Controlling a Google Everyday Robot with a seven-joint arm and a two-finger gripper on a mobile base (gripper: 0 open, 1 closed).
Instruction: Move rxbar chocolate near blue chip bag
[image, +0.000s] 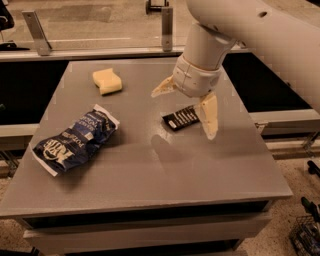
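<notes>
The flat, black, white-lettered rxbar chocolate is lying with its long axis pointing toward the counter's right edge; the gripper is hovering over it, fingers spread.

blue chip bag: you get white lettering across its dark blue front, but no word of it can be read.
rxbar chocolate: you see rows of white text on black, too small to read.
hand: hangs just above the rxbar chocolate on the desk, with its fingers spread wide.
</notes>
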